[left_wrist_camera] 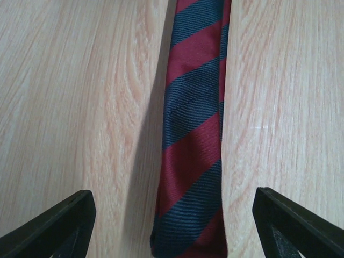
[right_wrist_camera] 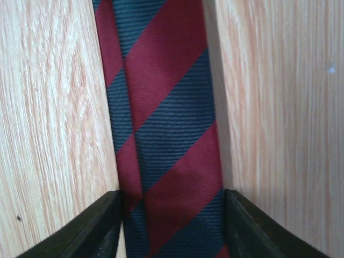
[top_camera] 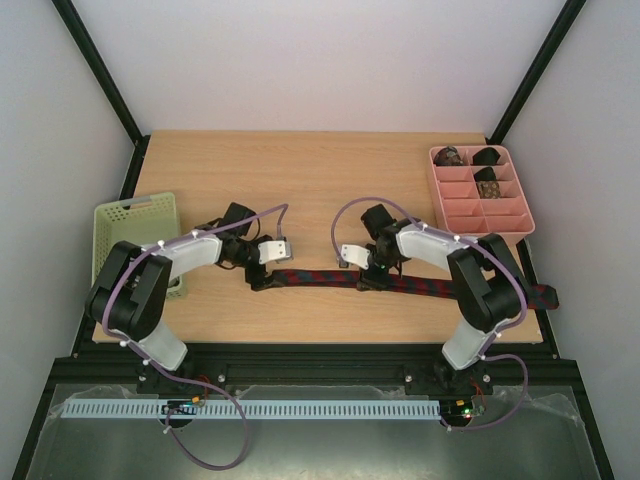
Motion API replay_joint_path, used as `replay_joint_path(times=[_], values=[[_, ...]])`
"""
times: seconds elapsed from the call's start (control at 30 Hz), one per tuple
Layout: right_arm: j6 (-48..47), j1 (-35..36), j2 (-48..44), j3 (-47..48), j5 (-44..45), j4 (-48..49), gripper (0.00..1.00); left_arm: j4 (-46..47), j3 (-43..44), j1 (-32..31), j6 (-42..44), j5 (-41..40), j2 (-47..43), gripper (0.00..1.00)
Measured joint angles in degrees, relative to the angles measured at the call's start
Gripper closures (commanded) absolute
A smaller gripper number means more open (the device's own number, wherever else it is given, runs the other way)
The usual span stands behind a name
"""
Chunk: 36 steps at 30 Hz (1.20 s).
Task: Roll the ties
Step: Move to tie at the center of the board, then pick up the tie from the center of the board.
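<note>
Pale wood grain covers the worktop (top_camera: 330, 170), walled in by plain white panels. Nearest, a dark red and navy striped tie (top_camera: 320, 277) lies stretched left to right across the front of the worktop. Its right end reaches the worktop's right edge, and a stretch of it is hidden under the right arm (top_camera: 480, 280).

The left hand (top_camera: 264, 278) is at the tie's left end. In the left wrist view its fingers (left_wrist_camera: 59, 226) stand wide apart, one on each side of the tie's narrow end (left_wrist_camera: 191, 161), touching neither edge. A shadow runs along the fabric there, so the strip may sit slightly off the wood, though that cannot be told for certain.

The right hand (top_camera: 372, 280) is near the middle of the strip. In the right wrist view its fingers (right_wrist_camera: 102, 226) press against both edges of the tie (right_wrist_camera: 166, 118), clamped on it. The fabric looks folded lengthwise along its left side.

Farther back on the left, a pale green mesh basket (top_camera: 135, 215) stands at the worktop's edge, partly covered by the left arm (top_camera: 150, 280).

Farthest, at the right rear corner, a pink divided tray (top_camera: 470, 210) holds four coiled ties (top_camera: 487, 187) in its rear compartments. They are too small to make out their patterns.
</note>
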Motion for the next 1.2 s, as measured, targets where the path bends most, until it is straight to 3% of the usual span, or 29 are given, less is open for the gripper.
replay_joint_path(times=[0.1,0.2,0.33,0.4,0.57,0.63,0.83,0.9,1.0,1.2], values=[[1.05,2.25,-1.6,-2.05,1.16,2.32,0.62,0.28,-1.53,-0.07,1.64,-0.31,-0.92,0.23],[1.84,3.87,-2.01,-2.62,1.29,3.06,0.63,0.15,-3.02,-0.31,4.28,-1.05,-1.16,0.28],[2.16,4.52,-2.95,-3.89,1.2,4.35,0.51,-0.46,-5.01,-0.63,7.72,-2.21,-1.36,0.5],[2.03,4.57,-3.74,-4.79,1.14,4.85,0.41,-0.48,-6.19,-0.98,9.01,-3.08,-1.68,0.54],[4.9,4.68,-6.12,-5.99,2.58,3.8,0.13,-0.74,-6.93,-1.25,10.27,-4.02,-3.41,0.32],[7.37,4.24,-8.37,-6.19,3.32,3.78,0.0,-0.94,-6.97,-0.96,9.81,-3.89,-5.16,0.28],[18.12,2.58,-19.98,-4.98,4.09,6.75,0.01,-0.35,-7.02,2.97,5.81,-1.57,-13.11,0.11],[22.58,2.4,-20.9,-3.58,3.3,7.85,0.02,-0.33,-7.02,4.63,4.33,-0.72,-15.08,0.1],[27.76,2.16,-19.28,-0.02,-1.99,6.64,0.01,-0.7,-7.02,5.92,3.82,-0.33,-16.94,0.1],[37.35,2.14,-9.53,9.16,-19.32,4.07,0.19,-2.45,-8.55,6.05,5.33,-0.26,-18.56,0.14]])
